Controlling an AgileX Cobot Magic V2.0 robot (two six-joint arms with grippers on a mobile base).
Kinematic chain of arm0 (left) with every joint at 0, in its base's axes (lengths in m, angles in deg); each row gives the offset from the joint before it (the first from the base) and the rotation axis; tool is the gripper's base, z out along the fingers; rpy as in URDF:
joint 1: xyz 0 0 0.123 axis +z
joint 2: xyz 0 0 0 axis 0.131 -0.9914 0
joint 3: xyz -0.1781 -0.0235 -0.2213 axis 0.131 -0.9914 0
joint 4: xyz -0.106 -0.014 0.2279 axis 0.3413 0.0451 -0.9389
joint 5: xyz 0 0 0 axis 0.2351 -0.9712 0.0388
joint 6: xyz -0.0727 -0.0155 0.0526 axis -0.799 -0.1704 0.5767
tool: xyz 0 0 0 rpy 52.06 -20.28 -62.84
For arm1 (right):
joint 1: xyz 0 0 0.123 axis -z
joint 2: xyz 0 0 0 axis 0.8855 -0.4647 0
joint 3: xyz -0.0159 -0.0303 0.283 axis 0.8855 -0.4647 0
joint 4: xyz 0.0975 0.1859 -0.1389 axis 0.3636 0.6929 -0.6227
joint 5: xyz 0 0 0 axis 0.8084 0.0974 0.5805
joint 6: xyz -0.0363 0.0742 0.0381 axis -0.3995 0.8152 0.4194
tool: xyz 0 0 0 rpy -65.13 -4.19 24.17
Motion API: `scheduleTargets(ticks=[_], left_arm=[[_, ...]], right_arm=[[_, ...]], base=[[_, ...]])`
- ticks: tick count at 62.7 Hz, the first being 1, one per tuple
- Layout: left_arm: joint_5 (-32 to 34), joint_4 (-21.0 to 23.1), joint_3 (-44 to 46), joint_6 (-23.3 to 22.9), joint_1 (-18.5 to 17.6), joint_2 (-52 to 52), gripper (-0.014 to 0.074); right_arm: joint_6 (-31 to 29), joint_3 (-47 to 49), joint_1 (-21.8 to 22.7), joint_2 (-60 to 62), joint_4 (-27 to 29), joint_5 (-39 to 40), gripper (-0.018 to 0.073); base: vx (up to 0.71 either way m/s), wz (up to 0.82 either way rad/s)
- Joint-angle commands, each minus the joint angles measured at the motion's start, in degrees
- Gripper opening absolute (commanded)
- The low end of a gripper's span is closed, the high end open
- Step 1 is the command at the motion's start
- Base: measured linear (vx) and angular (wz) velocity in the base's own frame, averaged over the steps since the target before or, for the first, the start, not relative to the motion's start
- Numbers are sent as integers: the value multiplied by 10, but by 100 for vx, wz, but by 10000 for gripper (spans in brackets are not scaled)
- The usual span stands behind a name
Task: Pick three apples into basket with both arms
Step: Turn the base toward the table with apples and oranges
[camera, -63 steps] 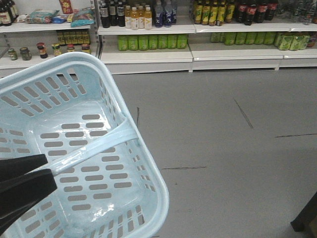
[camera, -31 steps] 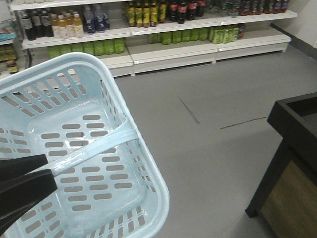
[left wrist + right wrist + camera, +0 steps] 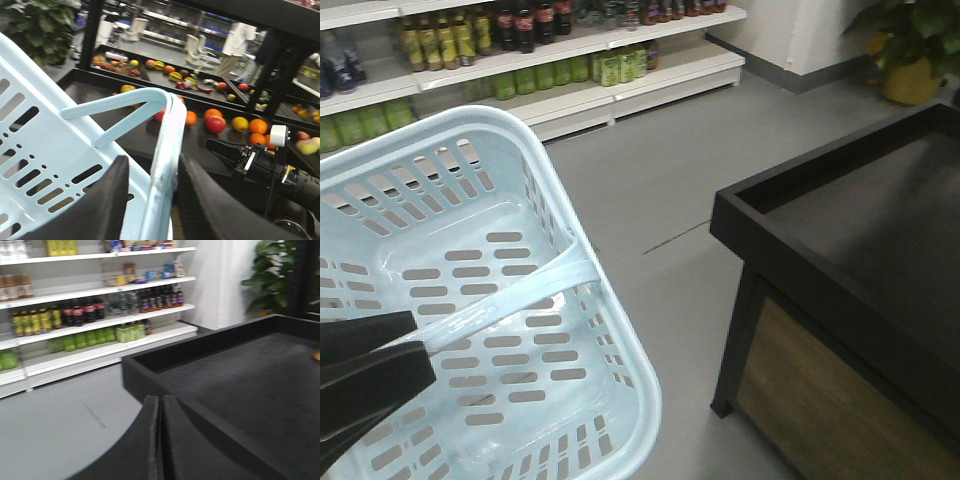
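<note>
The pale blue slotted basket [image 3: 500, 300] fills the left of the front view and looks empty. My left gripper [image 3: 418, 342] is shut on it at the lower left. In the left wrist view its black fingers [image 3: 107, 200] pinch the basket's band handle [image 3: 112, 107]. Red apples [image 3: 216, 124] lie among oranges [image 3: 258, 126] on a black display table; blur hides which are the maroon ones. My right gripper [image 3: 160, 400] is shut on nothing, hovering by the black table's corner, and it also shows in the left wrist view [image 3: 222, 148].
A black raised-edge display table [image 3: 840, 270] with a wood-panelled side stands at the right. Shelves of bottled drinks [image 3: 520, 40] line the back wall across grey floor. A potted plant [image 3: 910, 50] stands in the far right corner. More mixed fruit [image 3: 175, 75] lies farther back.
The view has swung to the right: the drink shelves slid left and the black display table came into view and closer. The basket and left gripper hold the same place in the picture.
</note>
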Motion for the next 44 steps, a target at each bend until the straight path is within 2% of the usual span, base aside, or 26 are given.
scheduleTargets(ticks=[1,44], left_arm=[[-23,-11,17,-11,-3,-1,-6],[-23,-11,17,-11,-3,-1,-6]], right_arm=[[-3,-8,3,1,-1,41,-5],[-3,-8,3,1,-1,41,-5]], base=[[9,-61],[7,-54]])
